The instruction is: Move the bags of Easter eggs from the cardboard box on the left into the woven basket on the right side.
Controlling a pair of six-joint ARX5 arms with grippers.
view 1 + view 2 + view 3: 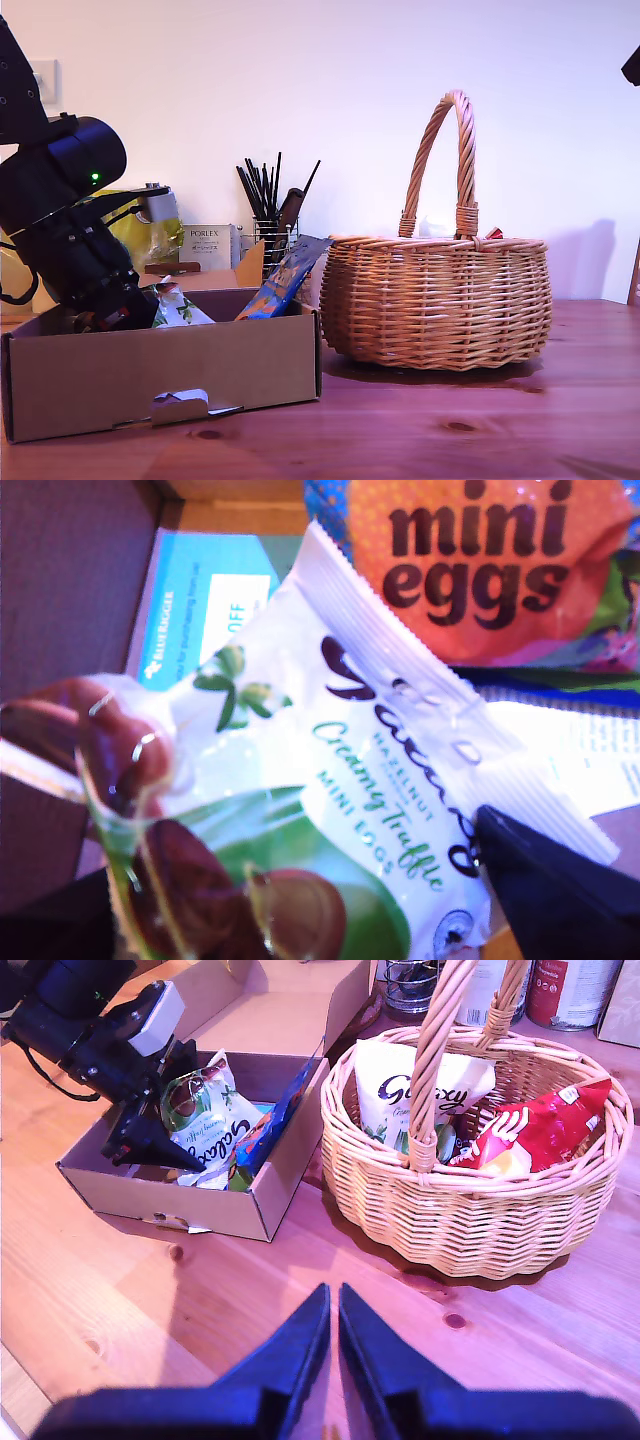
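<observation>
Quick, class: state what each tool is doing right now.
My first gripper: closed on the green-white glossy Galaxy mini-egg pouch inside the brown cardboard box.
My second gripper: closed, empty.

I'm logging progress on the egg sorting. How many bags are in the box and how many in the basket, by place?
In the cardboard box: 2, the green-white Galaxy bag and the blue-orange bag.
In the woven basket: 2, the white Galaxy bag and the red bag.
Total visible: 4.
</observation>
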